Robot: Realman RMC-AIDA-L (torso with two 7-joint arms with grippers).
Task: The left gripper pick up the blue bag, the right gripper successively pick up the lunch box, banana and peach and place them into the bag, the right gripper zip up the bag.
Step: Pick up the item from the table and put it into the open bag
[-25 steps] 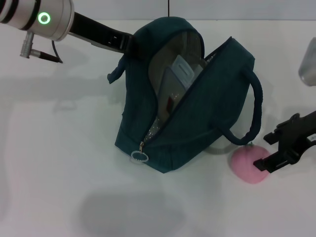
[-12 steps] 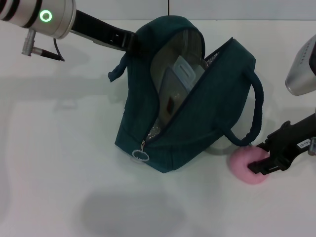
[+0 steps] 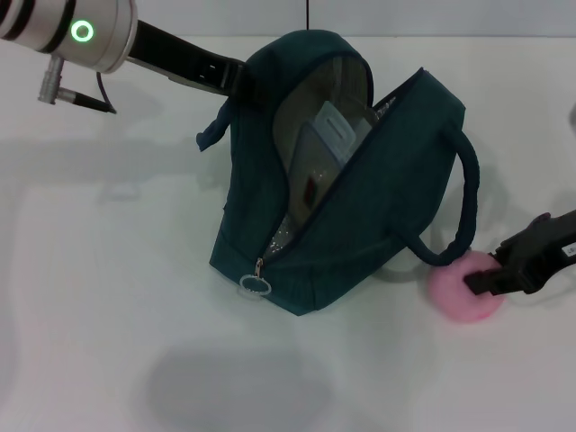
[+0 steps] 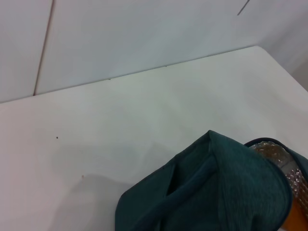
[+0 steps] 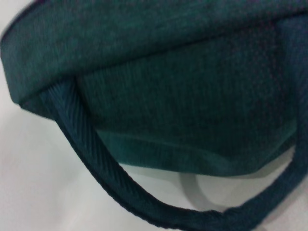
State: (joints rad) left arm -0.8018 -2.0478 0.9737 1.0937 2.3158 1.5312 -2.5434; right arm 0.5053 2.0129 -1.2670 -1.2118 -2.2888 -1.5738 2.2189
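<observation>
My right gripper (image 3: 481,281) has slid outward and the peach (image 3: 461,290) rolled with it, beside the bag (image 3: 360,198) handle; fingers are closing on the peach. I should lift straight, clearing the handle. My left gripper (image 3: 236,79) holds the bag's rim.

I see the bag (image 3: 360,207) mouth gaping wide, part-filled by the lunch box (image 3: 328,148), while its handle (image 3: 461,202) loops just above the peach (image 3: 461,286).
</observation>
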